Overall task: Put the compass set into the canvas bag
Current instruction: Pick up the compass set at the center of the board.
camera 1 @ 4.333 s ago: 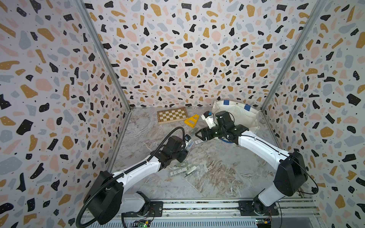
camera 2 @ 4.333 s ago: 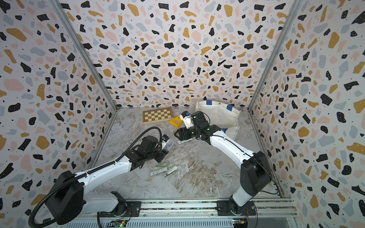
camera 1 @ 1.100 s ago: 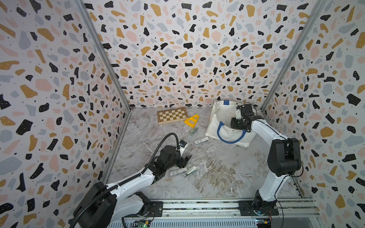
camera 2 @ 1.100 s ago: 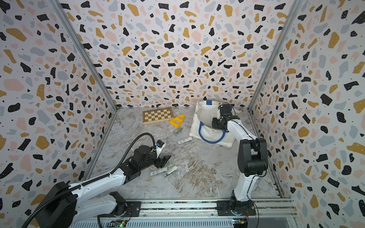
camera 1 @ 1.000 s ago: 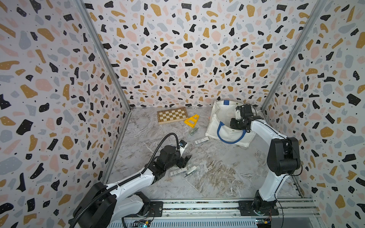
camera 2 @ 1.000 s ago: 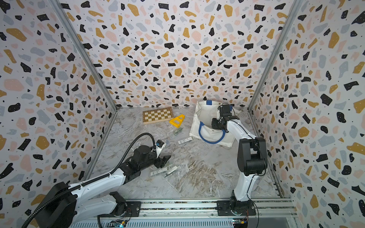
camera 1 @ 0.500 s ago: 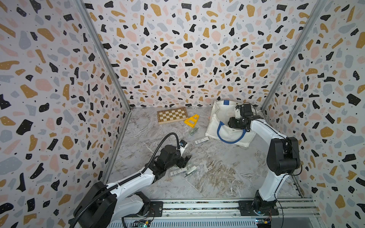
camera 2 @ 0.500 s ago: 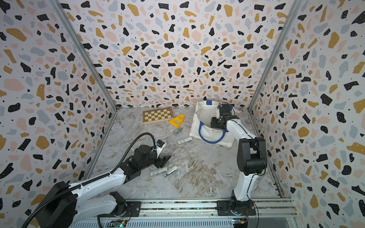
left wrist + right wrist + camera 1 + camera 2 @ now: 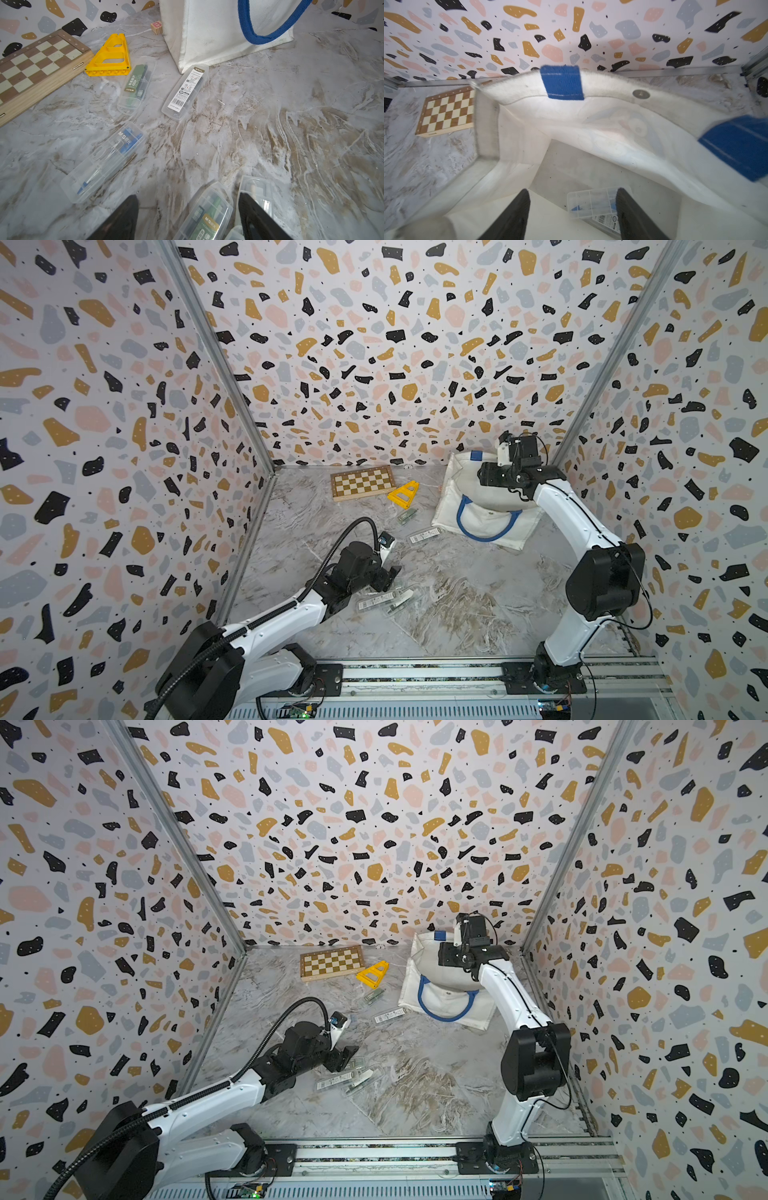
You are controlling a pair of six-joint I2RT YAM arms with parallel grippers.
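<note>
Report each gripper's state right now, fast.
Left gripper: open, holding nothing; a clear case lies just below it.
Right gripper: open, holding nothing, above the canvas bag; two compass sets lie inside.

I logged the canvas bag at the rear right of the surface and the chessboard at rear centre, against the back wall. The triangular frame lay between them, just right of the chessboard. A small block sat behind the frame, beside the bag. The first case lay just before the frame, the second case at the bag's front corner. The third case lay between those and the left fingers. A cluster of cases lay mid-surface, under those fingers. Two compass sets lay inside the bag, below the right fingers.
</note>
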